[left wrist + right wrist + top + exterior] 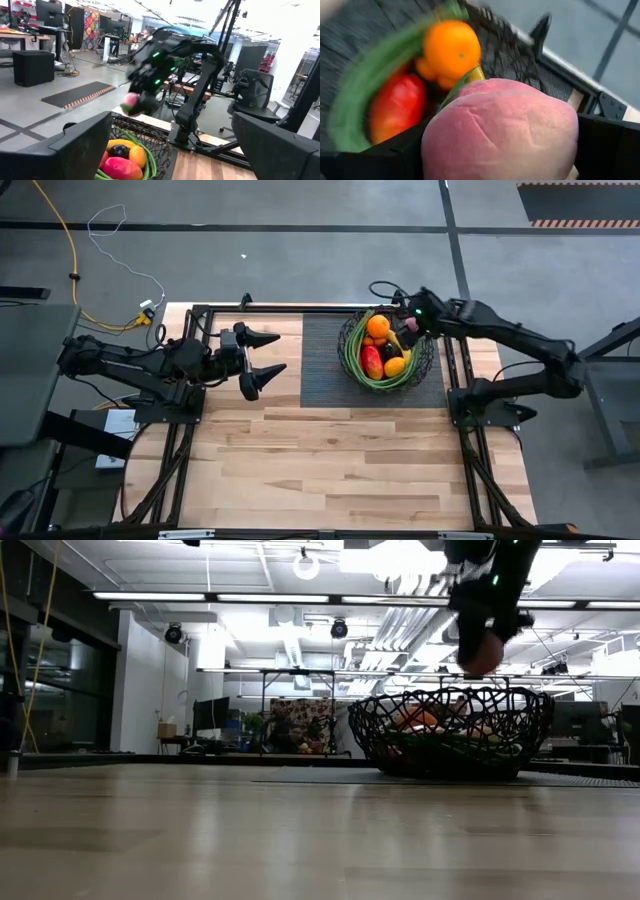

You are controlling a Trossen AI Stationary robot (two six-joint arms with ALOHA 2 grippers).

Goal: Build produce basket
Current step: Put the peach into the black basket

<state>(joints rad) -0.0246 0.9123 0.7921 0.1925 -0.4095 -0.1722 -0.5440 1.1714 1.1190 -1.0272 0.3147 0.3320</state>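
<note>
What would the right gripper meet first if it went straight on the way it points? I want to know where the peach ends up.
The right gripper, holding the peach, points down over the basket. First in line looks like the produce inside, near the orange, though depth is unclear.

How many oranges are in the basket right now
2 show: one orange at the far side of the basket, another orange at its near right. More may lie hidden beneath.
</note>
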